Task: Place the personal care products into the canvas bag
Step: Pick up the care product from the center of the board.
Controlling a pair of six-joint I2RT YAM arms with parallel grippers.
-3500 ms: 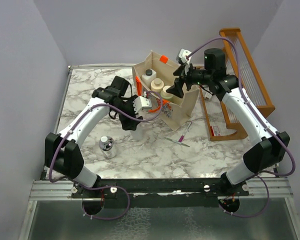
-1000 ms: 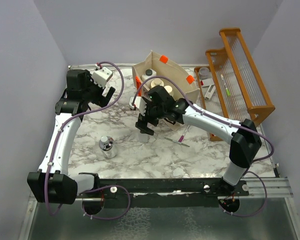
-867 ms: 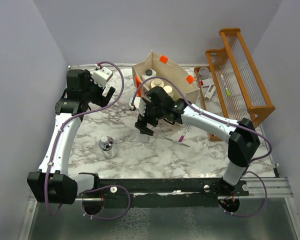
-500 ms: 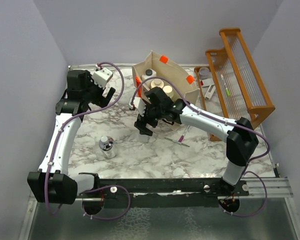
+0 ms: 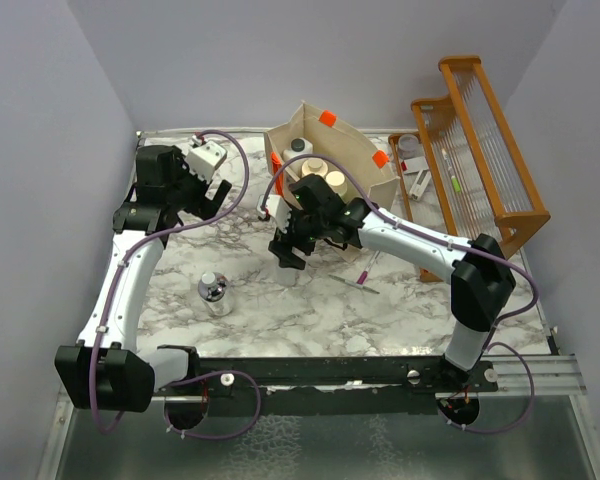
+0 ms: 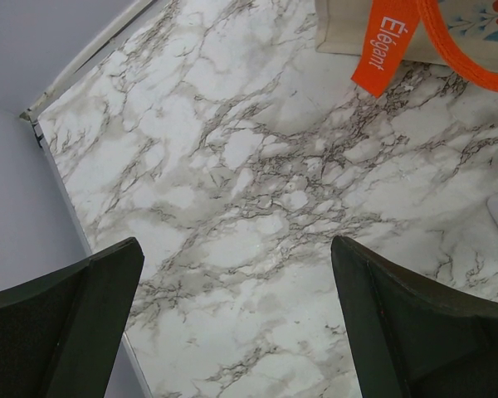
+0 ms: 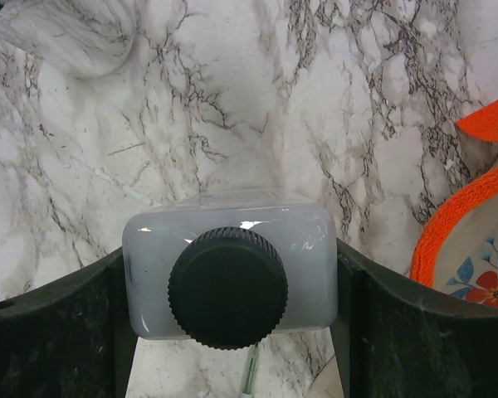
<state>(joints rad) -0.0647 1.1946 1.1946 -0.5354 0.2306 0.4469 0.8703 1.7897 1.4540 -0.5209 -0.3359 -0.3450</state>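
Observation:
A white bottle (image 7: 230,286) with a black cap stands on the marble just left of the canvas bag (image 5: 365,195). My right gripper (image 7: 230,253) is shut on it, one finger pressed against each side. From above, the right gripper (image 5: 290,256) covers most of that bottle. Three bottles stand inside the bag: a white one (image 5: 298,147) and two with cream caps (image 5: 313,166) (image 5: 334,180). A short clear bottle with a chrome cap (image 5: 213,290) stands alone at the front left. My left gripper (image 5: 216,190) hangs open over bare marble at the left, its open span (image 6: 236,249) holding nothing.
The orange wooden slatted rack (image 5: 480,130) stands at the right, close beside the bag. A thin pen-like item (image 5: 365,272) lies on the marble near the bag's front corner. The bag's orange tab (image 6: 384,46) and handle (image 7: 448,224) hang close to both grippers.
The right gripper's fingers have closed in until they press on the white bottle. The left arm has hardly moved over the last second; earlier it reached toward the bag.

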